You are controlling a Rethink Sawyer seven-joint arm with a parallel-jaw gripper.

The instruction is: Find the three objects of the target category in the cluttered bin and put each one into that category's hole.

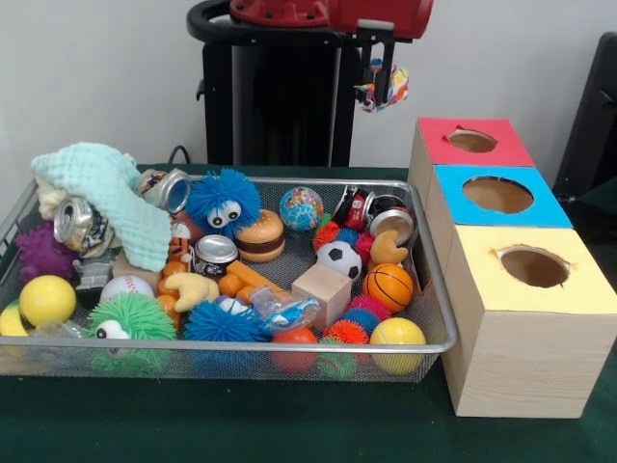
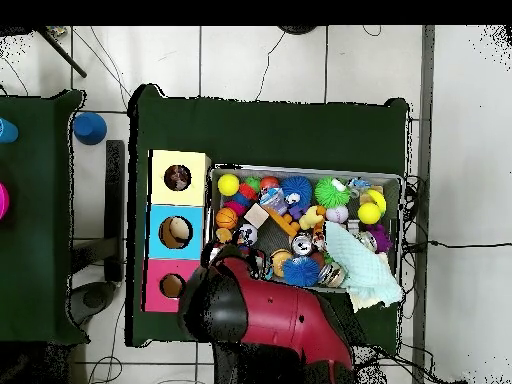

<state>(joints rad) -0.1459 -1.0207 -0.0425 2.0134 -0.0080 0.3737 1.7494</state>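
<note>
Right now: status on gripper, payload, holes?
Gripper raised behind bin, shut on small multicoloured object. Red hole nearest, uncovered. Path looks clear.

3 holes (image 1: 498, 194), 1 bin (image 1: 439, 318), 4 cans (image 1: 73, 221), 1 cube (image 1: 322, 292).

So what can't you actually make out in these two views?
- Gripper, front view: a small multicoloured object hangs at it; what it is is unreadable.
- Gripper, overhead view: hidden under the red arm.
- Holes of the red box, blue box and yellow box, front view: contents hidden by the angle.
- Bin bottom: buried under toys.
</note>
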